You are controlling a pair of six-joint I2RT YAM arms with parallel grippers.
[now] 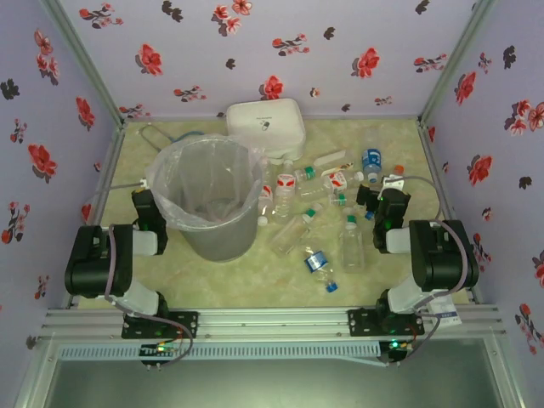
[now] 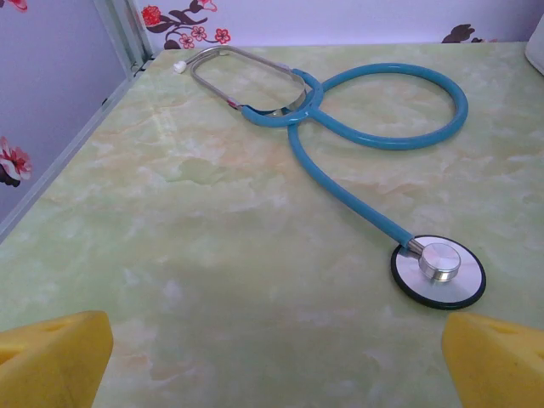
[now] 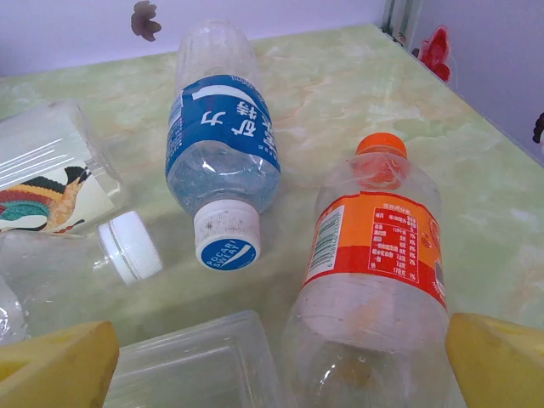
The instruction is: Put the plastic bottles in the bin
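The grey bin point(image 1: 208, 204), lined with a crinkly clear bag, stands left of centre. Several plastic bottles lie scattered to its right, among them a blue-capped one point(image 1: 320, 265) and a red-white labelled one point(image 1: 285, 183). My right gripper point(image 1: 371, 197) point(image 3: 279, 365) is open and low over the pile. The base of an orange-labelled, orange-capped bottle point(image 3: 374, 255) and a clear squarish bottle point(image 3: 200, 361) lie between its yellow fingertips point(image 3: 59, 365). A blue-labelled bottle point(image 3: 221, 140) lies just beyond. My left gripper point(image 1: 143, 200) point(image 2: 276, 361) is open and empty over bare table, left of the bin.
A teal stethoscope point(image 2: 374, 127) lies on the table ahead of the left gripper, its chest piece point(image 2: 439, 270) nearest. A white rounded-square container point(image 1: 265, 126) sits behind the bin. Floral walls and a metal frame point(image 1: 110, 157) close in the table.
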